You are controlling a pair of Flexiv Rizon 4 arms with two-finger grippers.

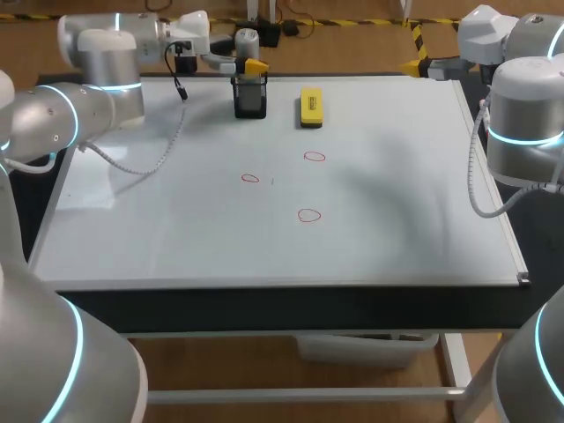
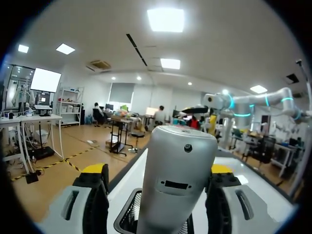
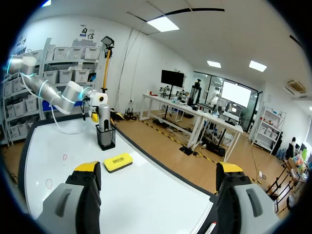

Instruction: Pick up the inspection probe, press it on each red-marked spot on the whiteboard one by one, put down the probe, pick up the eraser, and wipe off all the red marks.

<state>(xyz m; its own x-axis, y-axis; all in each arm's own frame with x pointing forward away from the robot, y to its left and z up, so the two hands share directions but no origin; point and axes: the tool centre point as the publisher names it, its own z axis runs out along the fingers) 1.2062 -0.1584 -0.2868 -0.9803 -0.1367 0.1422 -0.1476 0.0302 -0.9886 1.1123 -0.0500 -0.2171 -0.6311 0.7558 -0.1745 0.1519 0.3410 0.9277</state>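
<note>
The inspection probe [image 1: 247,40] shows its rounded grey head and part of its grey body in the head view. Its lower length sits down inside the black mesh holder [image 1: 250,99], and the left gripper [image 1: 248,64] crosses in front of its middle. It stands upright in the holder, long axis vertical, head up; the working tip points down and cannot be seen. In the left wrist view the probe's body fills the space between the fingers [image 2: 91,195] and is cut off below, with just a piece of the holder's rim showing. One finger sits clear of the probe, with whiteboard visible in the gap. The other looks right against it, though contact is hard to judge. So the left gripper is spread around the probe above the holder, not clamped on it.

The eraser [image 1: 310,107], a yellow block, lies flat on the whiteboard [image 1: 397,176] just beside the holder on my right, its long axis running from the near edge to the far edge. Three red marks [image 1: 315,157] are small outlined loops nearer me than the holder and well apart from it; in the right wrist view only two can be made out, faintly.

The right gripper [image 3: 158,187] hangs well off to the right of the holder, fingers wide apart and holding nothing. In the head view only one yellow tip of it shows.
</note>
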